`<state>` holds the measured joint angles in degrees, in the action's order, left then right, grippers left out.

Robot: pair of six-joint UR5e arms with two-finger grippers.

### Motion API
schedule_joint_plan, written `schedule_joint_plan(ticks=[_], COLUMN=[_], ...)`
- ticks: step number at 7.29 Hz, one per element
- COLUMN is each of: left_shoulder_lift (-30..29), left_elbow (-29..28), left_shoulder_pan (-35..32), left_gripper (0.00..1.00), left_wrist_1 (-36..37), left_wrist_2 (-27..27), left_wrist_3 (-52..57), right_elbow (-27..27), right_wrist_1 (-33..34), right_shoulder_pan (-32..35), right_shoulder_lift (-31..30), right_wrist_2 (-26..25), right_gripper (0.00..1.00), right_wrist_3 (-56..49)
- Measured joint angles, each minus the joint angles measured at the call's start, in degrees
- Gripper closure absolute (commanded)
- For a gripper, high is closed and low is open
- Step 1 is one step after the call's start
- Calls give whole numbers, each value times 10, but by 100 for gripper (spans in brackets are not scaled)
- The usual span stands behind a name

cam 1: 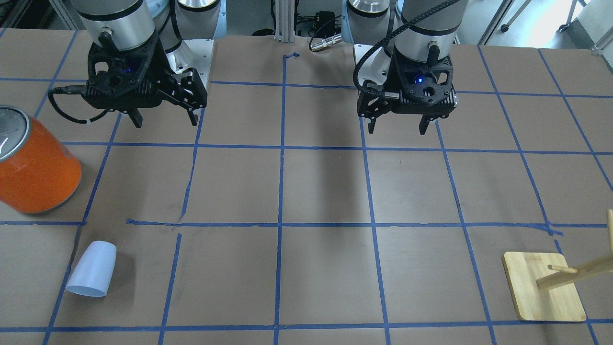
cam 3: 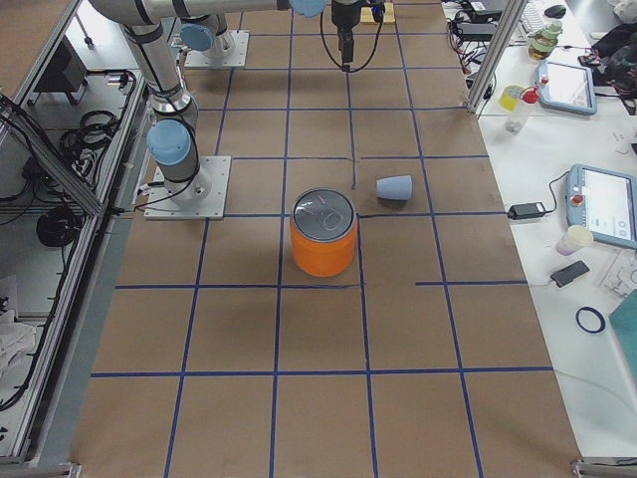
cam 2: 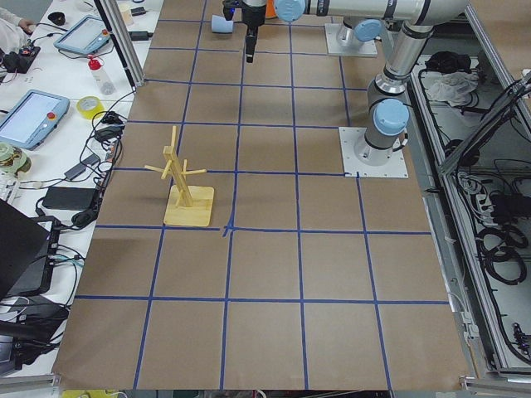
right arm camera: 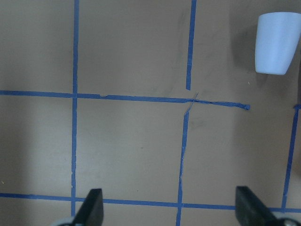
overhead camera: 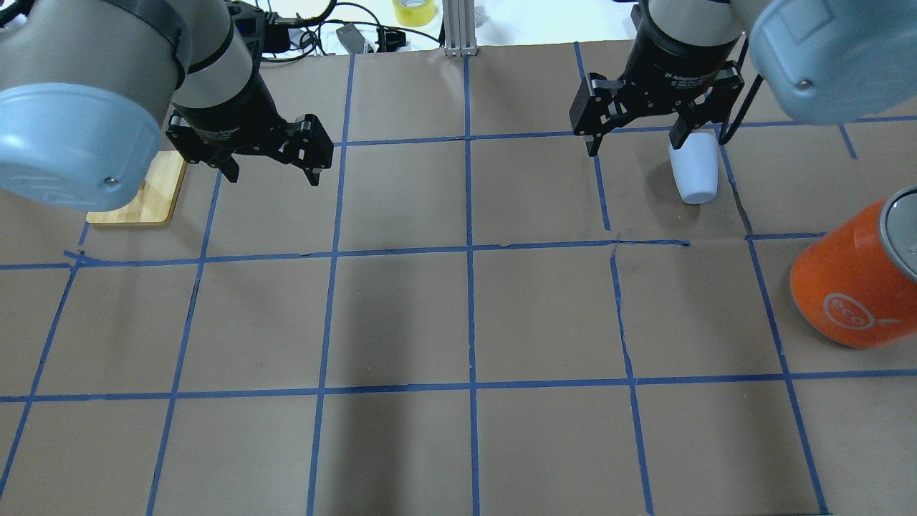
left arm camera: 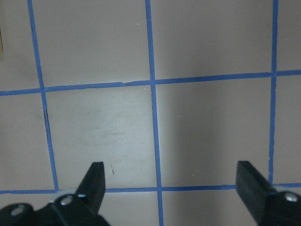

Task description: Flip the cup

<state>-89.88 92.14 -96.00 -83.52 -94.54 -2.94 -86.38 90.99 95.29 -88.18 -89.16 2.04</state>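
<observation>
on the counter, the cup looked light, stiff, slick, best pinched across its wall; both arms' jaws were spread, empty.

Bare table lies between the cup and the orange can.
</observation>
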Motion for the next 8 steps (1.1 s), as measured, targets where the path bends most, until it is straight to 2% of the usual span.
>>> schedule_joint_plan(ticks=[8], left_shoulder_lift=[2], left_elbow=[-7], left_shoulder_pan=[8], left_gripper=[0], left_wrist_1=[-12], left_wrist_2=[14], left_wrist_3=[4], right_elbow=[5], right_wrist_1=[-11], right_shoulder_pan=[-5], right_shoulder_lift=[1], right_wrist_2=[-5], right_gripper=[0], right_wrist_3=[1])
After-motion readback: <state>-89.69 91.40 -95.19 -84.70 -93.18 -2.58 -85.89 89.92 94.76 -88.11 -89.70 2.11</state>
